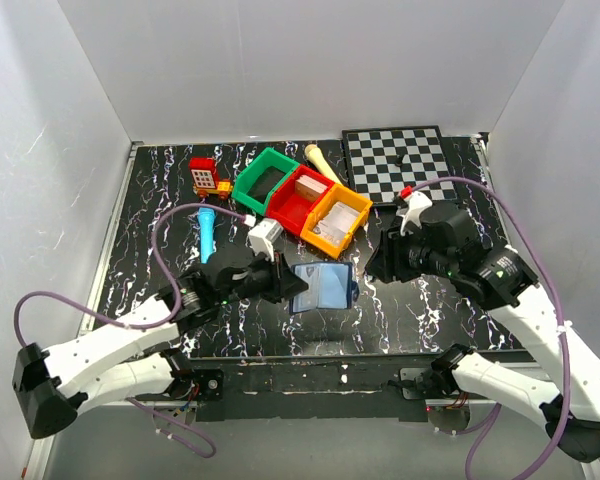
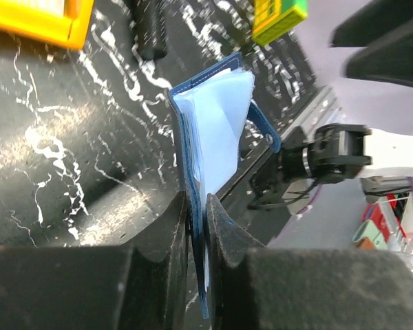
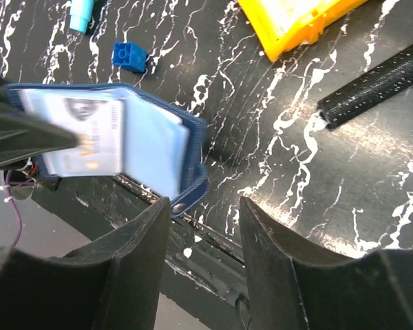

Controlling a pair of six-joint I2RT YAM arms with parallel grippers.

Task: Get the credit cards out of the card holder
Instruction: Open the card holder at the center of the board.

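- Card holder is near the middle of the table's near edge, opened out with its pale inner panels showing and its dark blue cover outward; a printed card shows in one panel.
- Left gripper has its jaws nearly closed, pinching the left edge of the holder. The holder's lower edge does not touch the surface.
- Right gripper is just to the right of the holder. Its jaws stand well apart with nothing between them, and they do not touch the holder.
- Three bins stand in a slanted row just behind the holder: a green bin, a red bin and a yellow bin. The yellow one is closest to both grippers.
- A small blue cube lies on the surface just beyond the holder, and a black ribbed handle lies near the yellow bin.
- A blue stick lies left of the bins, with a red toy block behind it towards the far edge.
- A chessboard fills the far right corner, and a cream stick lies at the far edge beside the green bin.
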